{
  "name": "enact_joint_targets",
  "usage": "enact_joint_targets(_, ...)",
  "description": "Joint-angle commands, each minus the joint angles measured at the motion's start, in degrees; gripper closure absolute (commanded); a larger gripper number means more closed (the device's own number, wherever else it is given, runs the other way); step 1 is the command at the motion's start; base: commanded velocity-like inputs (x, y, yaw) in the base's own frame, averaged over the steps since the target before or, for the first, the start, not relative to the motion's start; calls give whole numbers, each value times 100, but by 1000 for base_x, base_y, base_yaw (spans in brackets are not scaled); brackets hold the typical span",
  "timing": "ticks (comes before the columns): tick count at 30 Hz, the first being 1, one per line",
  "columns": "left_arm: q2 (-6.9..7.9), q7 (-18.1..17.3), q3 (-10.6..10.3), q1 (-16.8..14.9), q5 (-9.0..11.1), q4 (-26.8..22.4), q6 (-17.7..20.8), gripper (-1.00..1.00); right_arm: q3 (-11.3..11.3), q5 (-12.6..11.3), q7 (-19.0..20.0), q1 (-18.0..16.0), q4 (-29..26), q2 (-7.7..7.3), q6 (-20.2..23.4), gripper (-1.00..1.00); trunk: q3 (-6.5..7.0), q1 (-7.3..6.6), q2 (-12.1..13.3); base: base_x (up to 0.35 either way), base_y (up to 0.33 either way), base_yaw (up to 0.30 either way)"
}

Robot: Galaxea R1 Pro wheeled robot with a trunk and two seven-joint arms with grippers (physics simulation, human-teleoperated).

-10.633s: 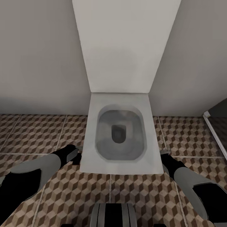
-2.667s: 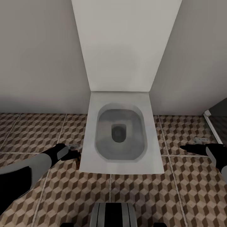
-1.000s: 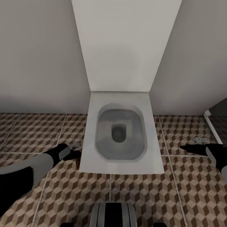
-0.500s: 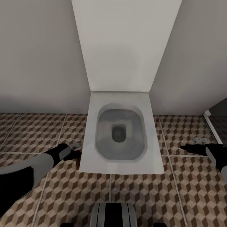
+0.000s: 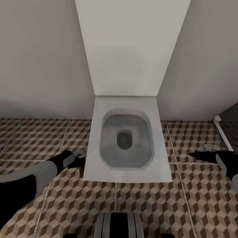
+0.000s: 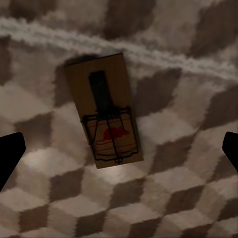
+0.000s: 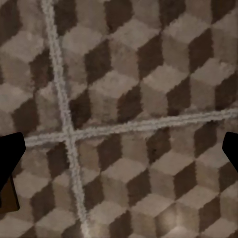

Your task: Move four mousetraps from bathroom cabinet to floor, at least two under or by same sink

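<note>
My left gripper [image 6: 119, 148] hangs spread over a mousetrap [image 6: 105, 111]; my right gripper [image 7: 119, 153], spread too, half-hides something brown.

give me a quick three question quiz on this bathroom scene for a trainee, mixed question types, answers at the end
1. True or false: the mousetrap under the left gripper lies flat on the bathroom floor.
2. Multiple choice: the white fixture at the middle of the head view is A) a sink B) a toilet C) a bathtub.
3. Fill in: the right gripper looks down on a crossing of pale ____ lines.

Key: 1 true. 2 B. 3 grout.
</note>
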Motion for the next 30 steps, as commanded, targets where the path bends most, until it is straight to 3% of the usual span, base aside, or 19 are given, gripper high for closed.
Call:
enact_joint_targets(1, 6, 46, -28, -4, 58, -22, 10, -100, -35, 6, 26, -1, -8, 3, 39, -100, -3, -1, -1, 0, 0, 0)
enact_joint_targets(30, -29, 46, -28, 21, 58, -22, 8, -100, -35, 6, 34, -2, -8, 1, 48, -100, -3, -1, -1, 0, 0, 0)
